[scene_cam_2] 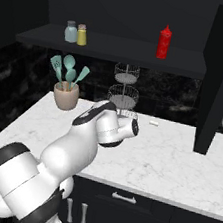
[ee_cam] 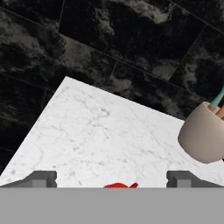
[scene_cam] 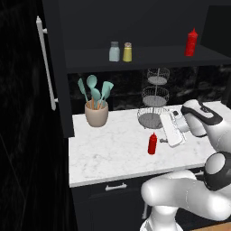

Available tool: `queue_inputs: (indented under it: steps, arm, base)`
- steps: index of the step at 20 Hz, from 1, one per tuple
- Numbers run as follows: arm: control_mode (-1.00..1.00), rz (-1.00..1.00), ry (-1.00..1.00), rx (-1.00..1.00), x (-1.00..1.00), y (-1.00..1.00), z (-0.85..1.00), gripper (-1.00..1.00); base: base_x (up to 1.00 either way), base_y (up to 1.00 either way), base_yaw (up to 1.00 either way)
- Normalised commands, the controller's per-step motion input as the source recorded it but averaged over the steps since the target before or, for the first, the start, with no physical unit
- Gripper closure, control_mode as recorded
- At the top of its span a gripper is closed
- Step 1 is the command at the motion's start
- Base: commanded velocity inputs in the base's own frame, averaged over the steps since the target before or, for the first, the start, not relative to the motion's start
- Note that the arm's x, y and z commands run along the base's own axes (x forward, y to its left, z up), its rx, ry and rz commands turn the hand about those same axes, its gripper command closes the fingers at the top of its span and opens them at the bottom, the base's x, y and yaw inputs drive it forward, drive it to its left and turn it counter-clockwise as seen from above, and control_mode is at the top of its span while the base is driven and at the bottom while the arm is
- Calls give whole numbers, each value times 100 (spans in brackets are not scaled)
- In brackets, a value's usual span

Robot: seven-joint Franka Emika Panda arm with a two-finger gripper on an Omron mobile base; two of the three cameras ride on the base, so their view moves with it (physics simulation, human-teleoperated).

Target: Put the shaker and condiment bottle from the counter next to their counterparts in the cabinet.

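Marble counter [scene_cam: 103,149] carries one red condiment bottle [scene_cam: 152,144], which stands upright near the front half of the slab, just to the left of the gripper [scene_cam: 163,134]. That gripper is turned sideways toward the bottle, and its jaws are spread wide with nothing between them. In the hand view the two dark fingertips [ee_cam: 43,179] sit far apart at the bottom, and a sliver of the red bottle [ee_cam: 120,185] peeks up between them, low and not touched by either tip.

Above, the black cabinet [scene_cam: 135,27] stands open, its door [scene_cam: 56,67] with the long white bar handle [scene_cam: 46,63] swung out to the left. On the dark inner shelf [scene_cam: 149,57] the yellow-olive shaker [scene_cam: 127,52] stands right beside the pale blue-green shaker [scene_cam: 114,51], the two nearly touching. Well apart from them, toward the right end of the shelf, a second red squeeze bottle [scene_cam: 191,43] stands upright.

Back on the counter, a beige utensil holder [scene_cam: 96,113] with teal spatulas [scene_cam: 94,90] sits at the rear left against the dark stone backsplash [scene_cam: 122,90]. A three-tier wire basket stand [scene_cam: 154,97] rises at the rear, just behind the robot's wrist. Dark drawers with silver handles [scene_cam: 116,186] run beneath the slab.
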Motion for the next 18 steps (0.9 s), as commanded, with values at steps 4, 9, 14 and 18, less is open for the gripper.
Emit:
queue_inputs:
  steps: [4,9,14,18]
  arm:
    - [-100,0,7,0,0,0,-38,-100]
    - [-100,0,4,0,0,1,-26,-100]
    - [-100,0,2,3,3,5,-11,-100]
    - [-100,0,4,7,21,0,-4,-100]
  base:
    - [0,0,0]
    - [0,0,0]
    - [0,0,0]
    - [0,0,0]
